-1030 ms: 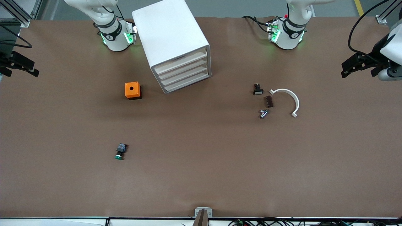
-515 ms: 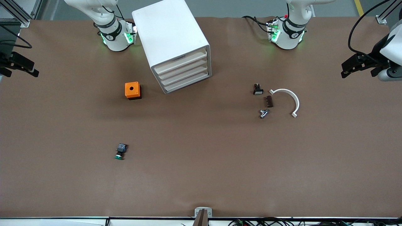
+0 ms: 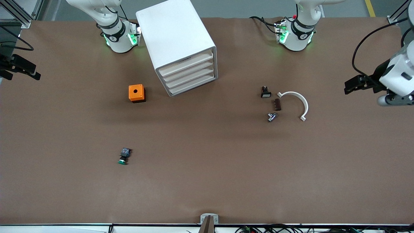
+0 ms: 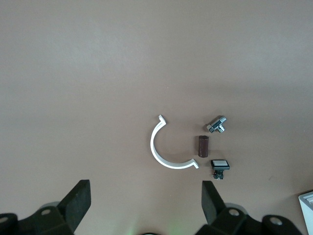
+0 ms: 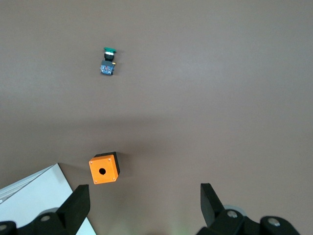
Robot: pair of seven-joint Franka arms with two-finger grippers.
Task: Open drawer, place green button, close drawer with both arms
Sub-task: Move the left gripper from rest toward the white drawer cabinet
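Note:
The white cabinet (image 3: 176, 38) stands between the arm bases, with all four drawers shut. A lower drawer (image 3: 192, 84) is flush with its front. The green-capped button (image 3: 124, 156) lies on its side on the table, nearer the front camera than the orange box, and shows in the right wrist view (image 5: 108, 61). My left gripper (image 3: 351, 85) hovers open and empty over the left arm's end of the table (image 4: 145, 200). My right gripper (image 3: 21, 72) hovers open and empty over the right arm's end (image 5: 145, 200).
An orange box with a hole (image 3: 136, 93) sits beside the cabinet (image 5: 103, 168). A black button with a white cap (image 3: 266, 92), a brown cylinder (image 3: 277, 104), a metal fitting (image 3: 271, 116) and a white curved piece (image 3: 299, 100) lie toward the left arm's end.
My left gripper has shifted inward from the table's end and lower in the front view. The right arm and the things on the table have not moved.

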